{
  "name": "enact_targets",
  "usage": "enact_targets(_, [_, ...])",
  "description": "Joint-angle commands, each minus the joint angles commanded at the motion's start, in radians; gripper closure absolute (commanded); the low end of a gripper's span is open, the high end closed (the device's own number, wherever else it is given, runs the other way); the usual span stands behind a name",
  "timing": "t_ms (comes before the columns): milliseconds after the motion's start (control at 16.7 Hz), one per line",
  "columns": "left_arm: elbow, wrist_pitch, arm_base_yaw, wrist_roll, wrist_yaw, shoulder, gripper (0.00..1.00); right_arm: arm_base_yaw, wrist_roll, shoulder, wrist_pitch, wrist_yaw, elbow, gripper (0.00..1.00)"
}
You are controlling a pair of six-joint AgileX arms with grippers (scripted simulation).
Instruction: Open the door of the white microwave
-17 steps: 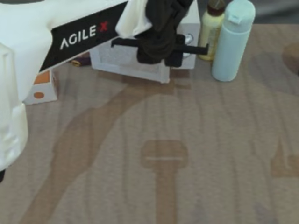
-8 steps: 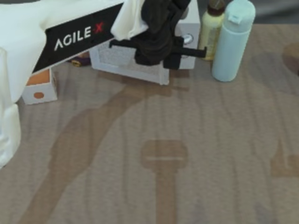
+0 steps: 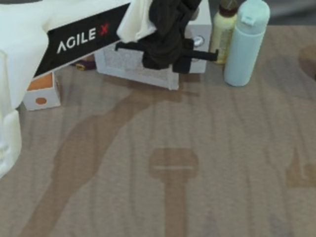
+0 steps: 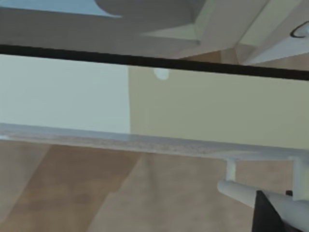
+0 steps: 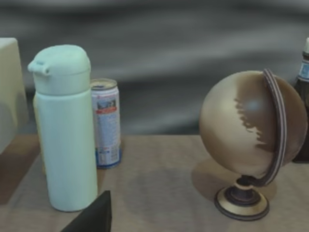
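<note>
The white microwave point(image 3: 200, 22) stands at the back of the table, at the middle. Its door point(image 3: 129, 65), with the grey mesh window, stands slightly ajar, its free corner swung out toward the table's front. My left arm reaches in from the left, and my left gripper point(image 3: 168, 52) hangs over the door's right edge. In the left wrist view a dark finger point(image 4: 270, 217) lies against the door's white bar handle point(image 4: 241, 192), below the door's thin edge point(image 4: 145, 142). My right gripper point(image 5: 96, 217) is parked outside the top view.
A mint bottle point(image 3: 245, 42) and a yellow bottle point(image 3: 222, 29) stand just right of the microwave. A white-and-orange cube point(image 3: 42, 91) sits at the left. In the right wrist view a can point(image 5: 106, 123) and a globe point(image 5: 251, 140) stand further right.
My left arm and gripper have shifted a little to the left at the microwave's front. The door's slant looks about the same.
</note>
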Motion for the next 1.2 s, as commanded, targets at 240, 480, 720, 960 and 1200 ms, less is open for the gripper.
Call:
enact_targets(240, [0.0,0.0,0.0,0.0,0.0,0.0,1.0,0.0,0.0,0.0,0.0,0.0,0.0,0.0])
enact_targets(480, [0.0,0.0,0.0,0.0,0.0,0.0,1.0,0.0,0.0,0.0,0.0,0.0,0.0,0.0])
enact_targets(720, [0.0,0.001,-0.009,-0.006,0.008,0.003,1.0,0.0,0.0,0.0,0.0,0.0,0.0,0.0])
enact_targets(960, [-0.046,0.024,0.002,0.029,0.02,-0.03,1.0,0.0,0.0,0.0,0.0,0.0,0.0,0.0])
enact_targets(1200, [-0.074,0.037,0.008,0.053,0.028,-0.047,1.0,0.0,0.0,0.0,0.0,0.0,0.0,0.0])
